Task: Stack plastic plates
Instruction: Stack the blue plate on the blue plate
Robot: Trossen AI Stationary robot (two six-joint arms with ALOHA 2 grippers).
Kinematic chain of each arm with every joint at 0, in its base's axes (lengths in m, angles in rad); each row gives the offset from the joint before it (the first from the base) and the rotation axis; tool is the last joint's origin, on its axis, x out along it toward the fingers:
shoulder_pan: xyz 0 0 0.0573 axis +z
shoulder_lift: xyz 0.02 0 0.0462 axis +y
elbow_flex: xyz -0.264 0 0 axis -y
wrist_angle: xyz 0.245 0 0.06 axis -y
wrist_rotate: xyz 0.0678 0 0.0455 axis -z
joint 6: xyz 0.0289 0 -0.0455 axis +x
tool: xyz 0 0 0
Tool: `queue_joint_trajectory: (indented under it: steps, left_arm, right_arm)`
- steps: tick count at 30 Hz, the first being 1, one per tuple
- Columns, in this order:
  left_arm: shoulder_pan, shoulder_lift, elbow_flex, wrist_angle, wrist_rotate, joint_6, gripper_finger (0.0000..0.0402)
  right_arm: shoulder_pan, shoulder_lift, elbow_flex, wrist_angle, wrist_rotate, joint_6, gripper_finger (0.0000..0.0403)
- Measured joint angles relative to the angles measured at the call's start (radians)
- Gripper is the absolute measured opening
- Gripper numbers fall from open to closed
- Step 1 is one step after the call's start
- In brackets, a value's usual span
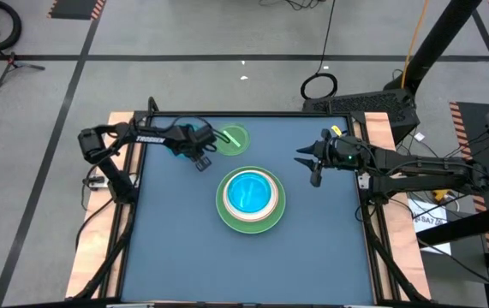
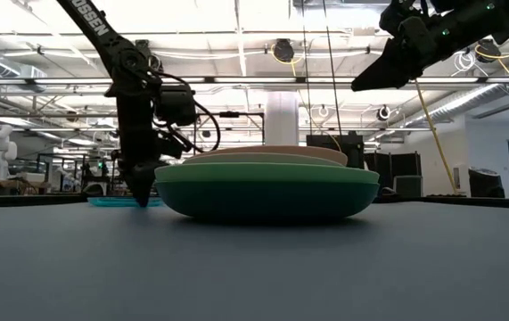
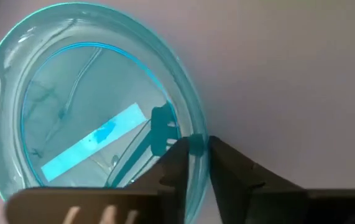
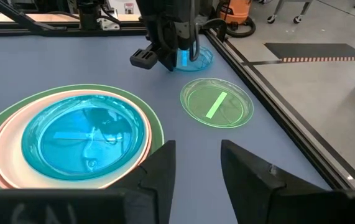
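A stack (image 1: 250,200) sits mid-table: green plates at the bottom, then cream and pink ones, with a translucent cyan plate (image 4: 84,138) on top. A small lime plate (image 1: 233,139) lies flat toward the far edge. Beside it, on its left, lies a second small cyan plate (image 3: 90,106), flat on the table. My left gripper (image 1: 199,156) stands over this plate's rim, pointing down, shut on it. My right gripper (image 1: 313,165) hangs open in the air to the right of the stack, well above the table (image 2: 370,80), touching nothing. My left gripper pinches the small cyan plate by its rim (image 3: 196,144), one finger (image 3: 176,171) inside the bowl and one (image 3: 230,171) outside. The fingers come from above, pointing down (image 2: 143,189). The plate still lies flat on the table (image 2: 111,201).
The dark blue mat (image 1: 175,248) is bare on its near half and to the right of the stack. Black frame rails (image 4: 270,74) run along the table's edges. The lime plate lies close to the left gripper.
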Motion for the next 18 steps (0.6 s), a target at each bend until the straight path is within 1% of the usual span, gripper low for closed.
queue_joint_trajectory:
  steps: [4,5,11,18]
  left_arm:
    - [-0.019,0.001,-0.002,0.002,-0.011,0.007,0.0016]
    - [-0.023,0.001,-0.002,0.001,-0.018,0.007,0.001]
    - [-0.051,-0.005,0.005,-0.026,-0.048,0.002,0.0006]
    - [-0.091,-0.014,0.094,-0.181,-0.142,0.014,0.0005]
  right_arm:
    - [0.0,0.0,0.0,0.0,0.0,0.0,0.0123]
    - [0.0,0.0,0.0,0.0,0.0,0.0,0.0123]
    - [0.0,0.0,0.0,0.001,0.0,0.0,0.0123]
    - [0.0,0.0,0.0,0.001,0.0,0.0,0.0123]
